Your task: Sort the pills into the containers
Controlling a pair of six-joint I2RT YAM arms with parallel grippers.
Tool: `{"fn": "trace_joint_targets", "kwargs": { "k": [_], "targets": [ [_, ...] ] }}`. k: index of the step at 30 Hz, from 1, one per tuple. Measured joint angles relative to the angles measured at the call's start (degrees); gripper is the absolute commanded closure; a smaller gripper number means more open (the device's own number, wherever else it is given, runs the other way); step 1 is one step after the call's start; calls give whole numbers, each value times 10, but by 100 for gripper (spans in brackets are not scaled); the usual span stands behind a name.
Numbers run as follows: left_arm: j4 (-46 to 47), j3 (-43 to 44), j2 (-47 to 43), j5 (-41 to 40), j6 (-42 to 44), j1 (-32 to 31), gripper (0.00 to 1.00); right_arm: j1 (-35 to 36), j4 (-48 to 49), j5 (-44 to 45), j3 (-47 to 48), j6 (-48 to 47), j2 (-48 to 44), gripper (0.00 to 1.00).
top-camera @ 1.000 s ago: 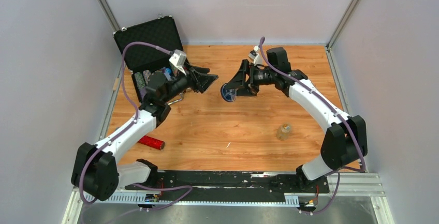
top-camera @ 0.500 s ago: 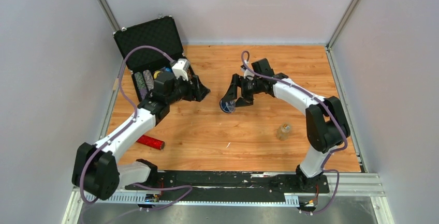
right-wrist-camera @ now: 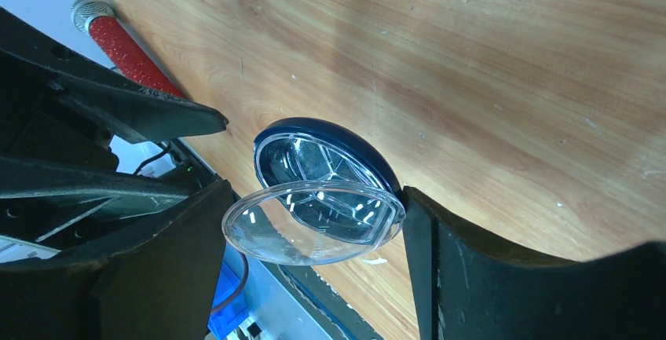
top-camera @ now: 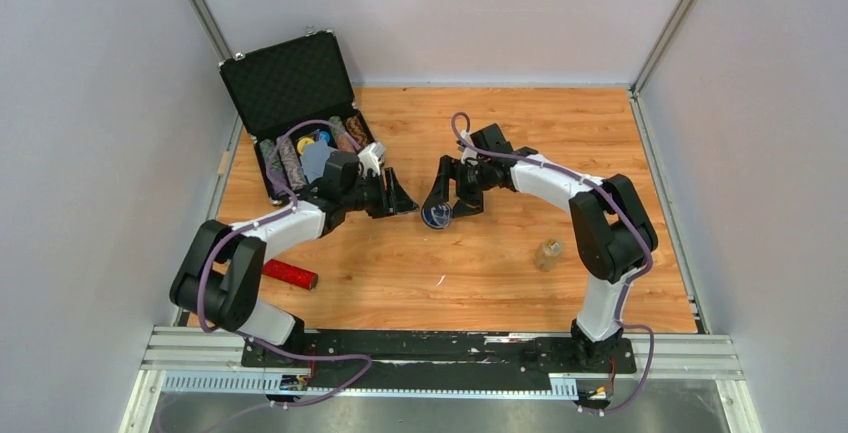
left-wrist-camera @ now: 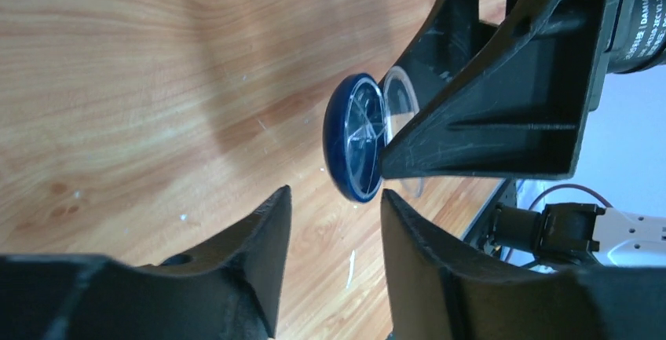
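The dish (top-camera: 437, 215) is near the middle of the wooden table (top-camera: 520, 123), tipped up on its edge with its open face turned toward the right. The right gripper (right-wrist-camera: 312, 202) is clamped on it, one black finger on either side. The dish's clear lid (right-wrist-camera: 314, 226) is swung away from the blue bowl and spans the gap between those fingers. Dark dividers show through the silvery inside (what lies in the compartments is too glary to read). Whether its lower edge touches the wood I cannot tell.

The left gripper (top-camera: 400, 198) sits just left of the dish and apart from it. Its jaws are released, and only bare wood shows between them. From the left wrist camera, a broad finger of the right gripper covers the right part of the dish and most of the lid.

At the far left stands an open black case (top-camera: 290, 78), lid propped up, with rows of coloured chips (top-camera: 300, 153) in its tray; the left arm's elbow lies close in front of it. A red glittery tube (top-camera: 291, 274) lies near the left arm, well apart from the dish. A small clear bottle (top-camera: 547, 253) stands on the near right, beside the right arm.
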Motion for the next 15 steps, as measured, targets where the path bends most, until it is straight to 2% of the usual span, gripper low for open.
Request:
{"fn": "trace_joint_targets", "kwargs": {
  "k": [5,15],
  "targets": [
    [57,-3,49,16,-26,0,54,3,10,7,0,9,12,66],
    [122,-8,111,36,-52,2,53,3,31,14,-2,19,18,66]
  ]
}}
